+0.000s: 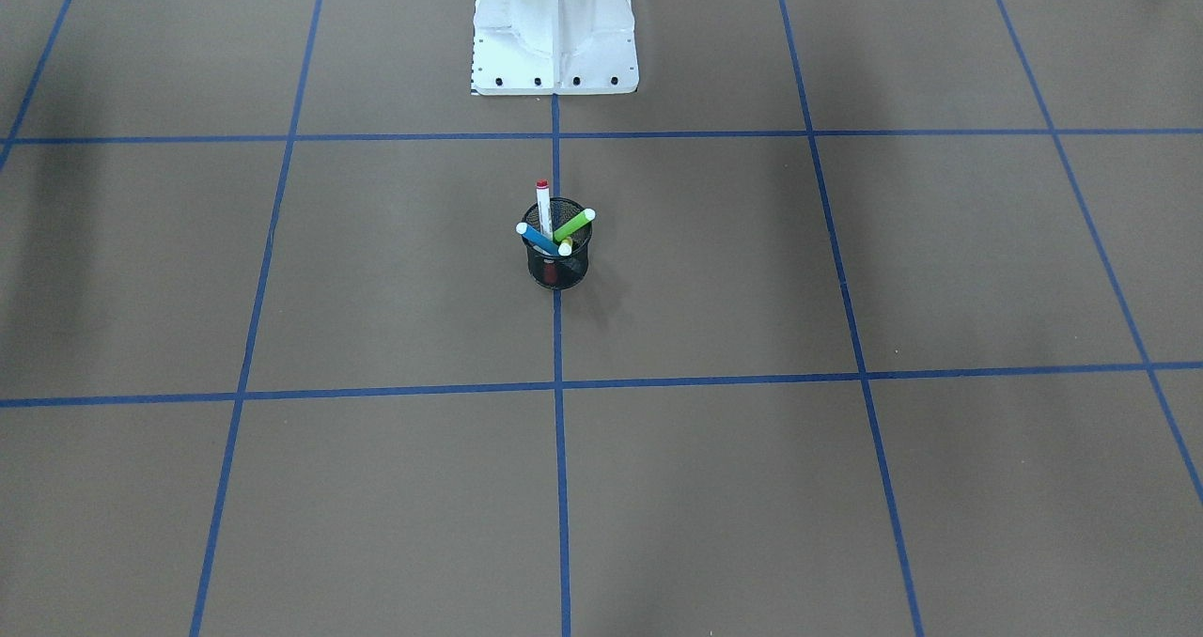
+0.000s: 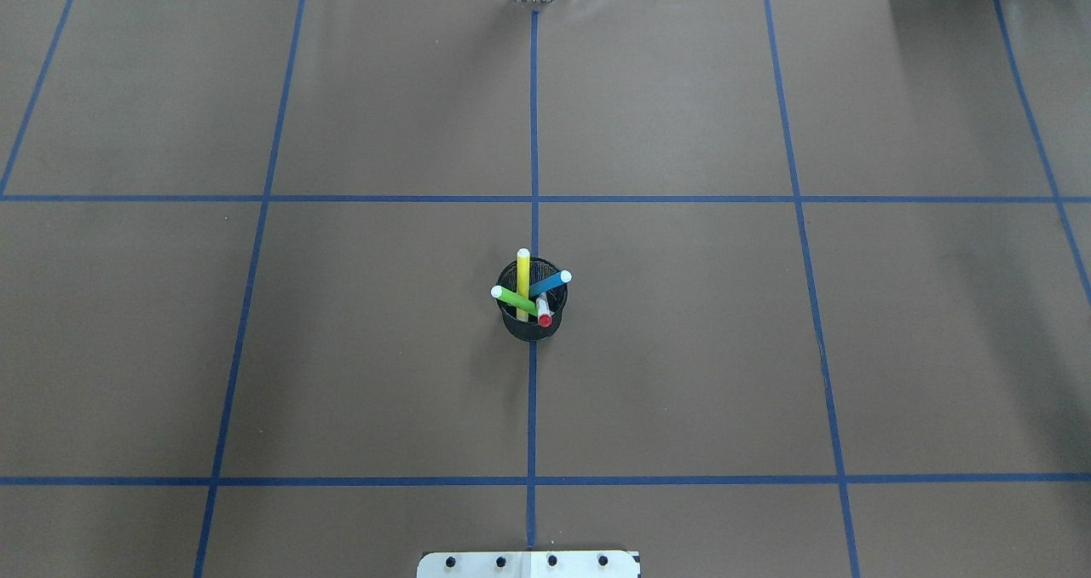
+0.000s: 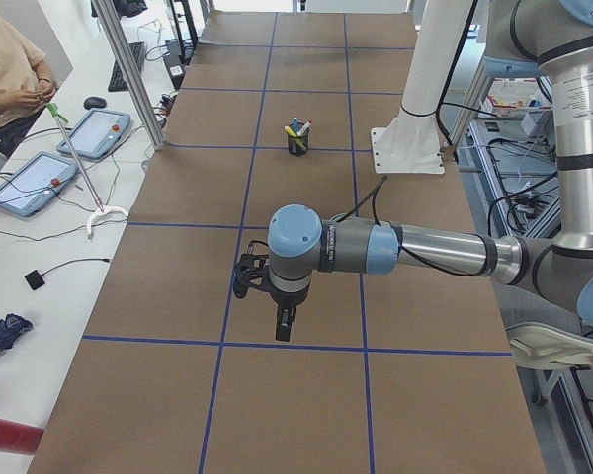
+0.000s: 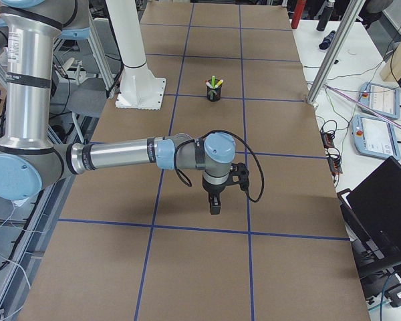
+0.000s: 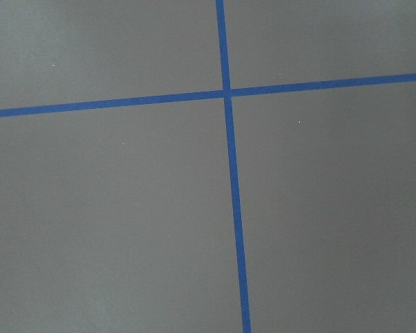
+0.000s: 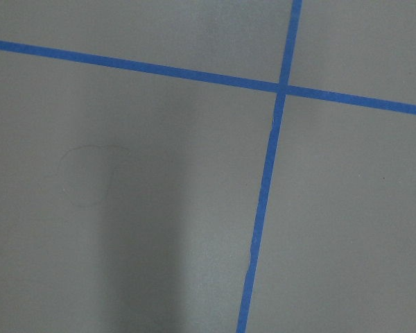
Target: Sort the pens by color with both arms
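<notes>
Table: brown paper surface (image 2: pixel 256 348) marked into a grid with blue tape (image 2: pixel 533 92).
Left arm: the near, large arm (image 3: pixel 425 252) in the left-end view reaches out level over the table, well apart from the pens.
Left gripper: it (image 3: pixel 283 336) hangs with its fingers pointing down, high above the table. It shows only in that side view, so I cannot tell whether its fingers are spread or closed. Its wrist camera shows only bare paper and a tape crossing.
Green marker: it (image 2: pixel 514 300) sits in the cup and leans to the robot's left, its white tip past the rim.
Yellow marker: it (image 2: pixel 522 284) sits in the cup and leans away from the robot, its white tip over the far rim.
Black mesh cup: it (image 2: pixel 533 329) stands upright on the centre tape line in the middle of the table and holds all four markers.
Pedestal base: white and bolted (image 2: pixel 528 563), at the robot's edge, in line with the cup.
White marker with red ends: it (image 2: pixel 543 314) leans towards the robot in the cup, red cap uppermost, on the robot's side.
Blue marker: it (image 2: pixel 550 285) sits in the cup and leans to the robot's right, its white tip past the rim.
Right arm: the near, large arm (image 4: pixel 120 155) in the right-end view stretches level over the table, well apart from the cup.
Right gripper: it (image 4: pixel 214 209) points down above the paper near a tape line. Whether it is spread or closed cannot be told from this view. Its wrist camera shows only paper and tape.
</notes>
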### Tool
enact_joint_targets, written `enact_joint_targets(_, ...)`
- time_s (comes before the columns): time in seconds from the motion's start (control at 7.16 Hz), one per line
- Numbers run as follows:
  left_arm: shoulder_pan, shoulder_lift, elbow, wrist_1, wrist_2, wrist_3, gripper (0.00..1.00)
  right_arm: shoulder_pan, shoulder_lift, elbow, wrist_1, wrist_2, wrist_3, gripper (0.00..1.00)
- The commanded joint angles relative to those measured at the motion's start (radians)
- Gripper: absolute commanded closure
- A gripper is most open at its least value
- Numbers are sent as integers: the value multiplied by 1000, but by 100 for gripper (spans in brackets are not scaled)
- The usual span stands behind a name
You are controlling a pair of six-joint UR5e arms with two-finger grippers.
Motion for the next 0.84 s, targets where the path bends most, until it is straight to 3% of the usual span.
enact_joint_targets(0.0, 2, -2, -33, 0, -4, -11, 0, 0, 0, 5, 1, 0, -2, 0)
enact_joint_targets(0.42, 11, -8, -59, -2, -4, -11, 0, 2, 7, 26, 1, -5, -14, 0)
enact_joint_targets(0.7, 55, -64, -56, 6, 0, -12, 0, 0, 34, 53, 1, 2, -9, 0)
